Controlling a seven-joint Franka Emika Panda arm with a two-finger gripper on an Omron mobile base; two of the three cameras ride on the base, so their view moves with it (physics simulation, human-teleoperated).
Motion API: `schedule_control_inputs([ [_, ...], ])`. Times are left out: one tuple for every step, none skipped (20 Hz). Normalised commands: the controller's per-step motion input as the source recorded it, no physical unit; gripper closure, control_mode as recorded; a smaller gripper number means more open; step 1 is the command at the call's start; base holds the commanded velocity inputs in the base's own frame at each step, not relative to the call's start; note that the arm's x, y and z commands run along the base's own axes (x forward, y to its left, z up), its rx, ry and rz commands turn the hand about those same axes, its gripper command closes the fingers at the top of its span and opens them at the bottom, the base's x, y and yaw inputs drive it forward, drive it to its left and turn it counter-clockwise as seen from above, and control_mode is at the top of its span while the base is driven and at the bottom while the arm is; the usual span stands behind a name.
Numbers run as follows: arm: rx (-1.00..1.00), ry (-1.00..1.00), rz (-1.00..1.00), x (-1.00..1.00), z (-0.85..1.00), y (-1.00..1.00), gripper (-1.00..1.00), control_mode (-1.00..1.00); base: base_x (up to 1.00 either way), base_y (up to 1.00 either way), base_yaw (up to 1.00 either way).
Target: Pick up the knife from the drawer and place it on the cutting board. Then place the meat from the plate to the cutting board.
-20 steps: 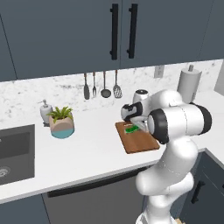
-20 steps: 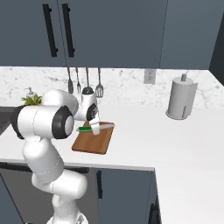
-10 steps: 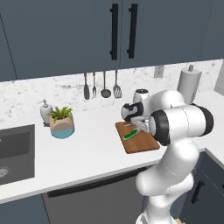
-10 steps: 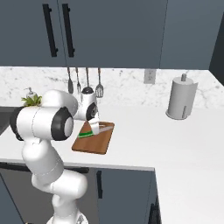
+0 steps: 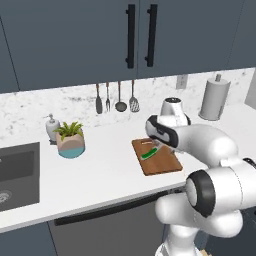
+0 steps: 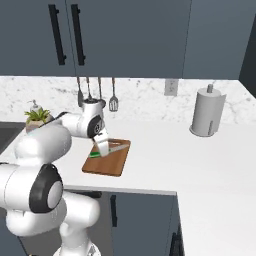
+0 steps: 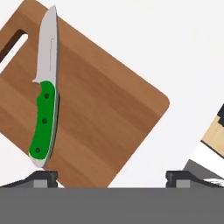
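Note:
The knife (image 7: 43, 127), with its green handle and silvery blade, lies flat on the brown wooden cutting board (image 7: 105, 105), free of any grip. My gripper (image 7: 111, 177) hovers just above the board and is open, one fingertip on each side and nothing between them. From the left base view the knife (image 5: 148, 154) rests on the cutting board (image 5: 162, 164) under my gripper (image 5: 156, 145). In the right base view the knife (image 6: 96, 155) lies across the back half of the cutting board (image 6: 111, 162), below my gripper (image 6: 102, 148). The drawer, the meat and the plate are out of view.
A paper towel roll (image 5: 214, 97) stands at the back right of the white counter (image 5: 105, 170). A potted plant (image 5: 70, 140) and a soap dispenser (image 5: 51, 126) stand to the left, beside the sink (image 5: 15, 175). Dark utensils (image 5: 119, 97) hang on the wall.
My gripper has gone from shut on the knife to open. The knife, held just over the board before, now lies on it.

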Motion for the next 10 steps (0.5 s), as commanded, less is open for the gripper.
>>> schedule_control_inputs([
  [0.0,0.0,0.26,-0.94,0.51,0.0,-1.0,-1.0,0.0,0.0,0.0],
  [0.0,-0.01,0.29,-0.86,0.57,0.0,-1.0,-1.0,0.0,0.0,0.0],
  [0.0,-0.03,0.32,-0.81,0.59,0.0,-1.0,-1.0,0.0,0.0,0.0],
  [0.0,-0.05,0.35,-0.74,0.61,0.0,-1.0,-1.0,0.0,0.0,0.0],
  [0.0,-0.08,0.39,-0.66,0.56,0.0,-1.0,-1.0,0.0,0.0,0.0],
  [0.0,-0.09,0.41,-0.59,0.56,0.0,-1.0,-1.0,0.0,0.0,0.0],
  [0.0,-0.07,0.42,-0.53,0.56,0.0,-1.0,-1.0,0.0,0.0,0.0],
  [0.0,-0.08,0.42,-0.51,0.54,0.0,-1.0,-1.0,0.0,0.0,0.0],
  [0.0,-0.06,0.42,-0.45,0.54,0.0,-1.0,-1.0,0.0,0.0,0.0],
  [0.0,-0.05,0.42,-0.41,0.53,0.0,-1.0,-1.0,0.0,0.0,0.0],
])
